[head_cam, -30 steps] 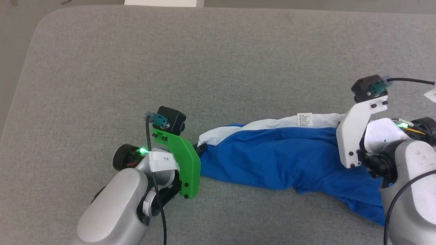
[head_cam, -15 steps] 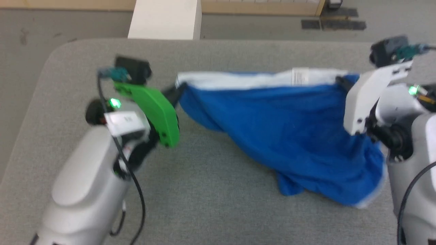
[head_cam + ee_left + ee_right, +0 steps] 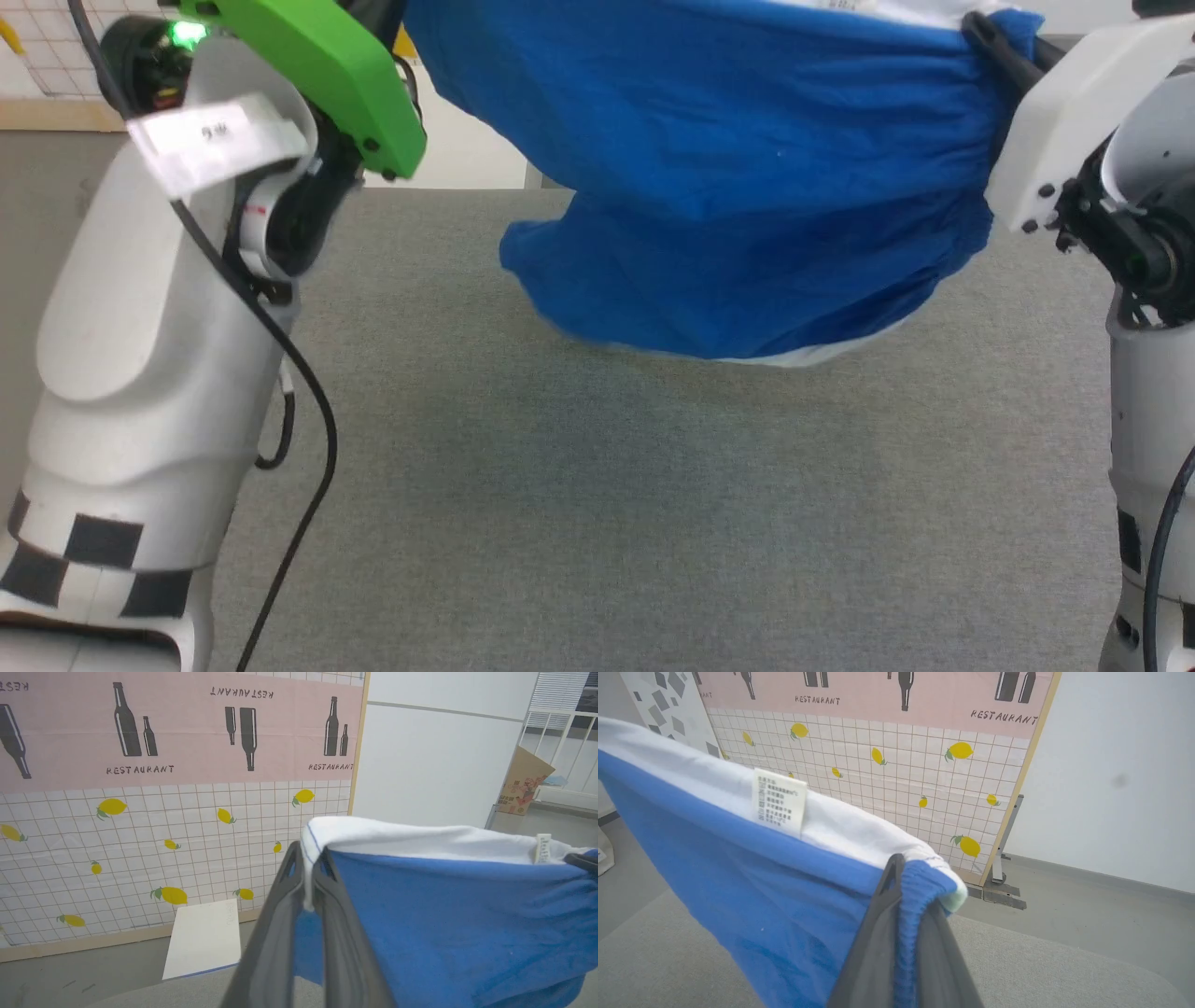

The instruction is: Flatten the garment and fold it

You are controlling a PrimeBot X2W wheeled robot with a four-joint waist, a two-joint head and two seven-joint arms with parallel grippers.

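Observation:
The garment is bright blue shorts, hanging in the air above the grey padded surface and stretched by its waistband between both grippers. Its lower hem sags free. In the left wrist view my left gripper is shut on the white-trimmed waistband corner of the garment. My right gripper is shut on the gathered blue waistband of the garment, near the white label. In the head view the right gripper pinches the garment's upper right corner, and the left fingertips are out of view past the top edge.
A white board lies on the floor past the surface's far edge. Behind it stands a wall panel printed with lemons and bottles, on a metal foot. A cardboard box sits far right.
Both grippers have risen with the garment, lifting it from a crumpled heap on the surface to hang stretched between them. The head camera has tilted up as well.

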